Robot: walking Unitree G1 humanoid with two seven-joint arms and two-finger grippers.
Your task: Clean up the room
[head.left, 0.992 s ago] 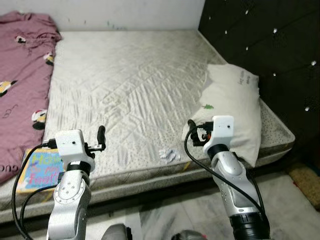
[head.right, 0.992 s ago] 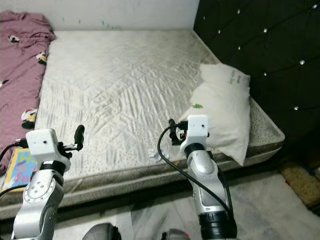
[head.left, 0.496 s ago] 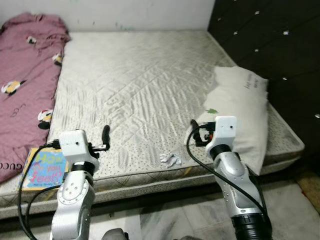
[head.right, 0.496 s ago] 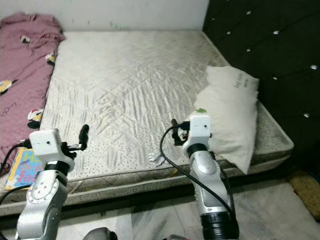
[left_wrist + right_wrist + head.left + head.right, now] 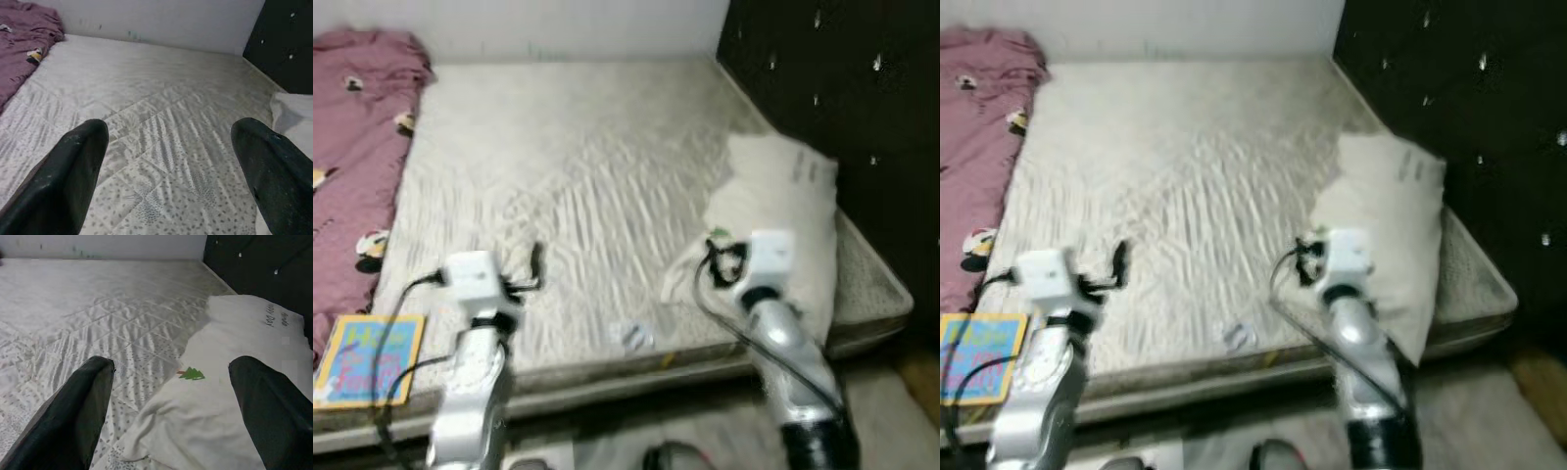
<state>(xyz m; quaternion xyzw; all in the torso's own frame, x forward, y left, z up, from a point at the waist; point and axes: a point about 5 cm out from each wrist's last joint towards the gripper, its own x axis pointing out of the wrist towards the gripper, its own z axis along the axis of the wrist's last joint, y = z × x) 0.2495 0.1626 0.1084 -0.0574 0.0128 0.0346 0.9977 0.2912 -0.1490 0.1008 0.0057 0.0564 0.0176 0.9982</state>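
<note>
A crumpled scrap (image 5: 634, 336), blurred in the head views, lies near the mattress (image 5: 578, 147) front edge between the arms. Wrist views show left gripper (image 5: 168, 161) and right gripper (image 5: 171, 396) spread wide, empty, the right facing the pillow (image 5: 230, 396). The camera has shifted since earlier.
</note>
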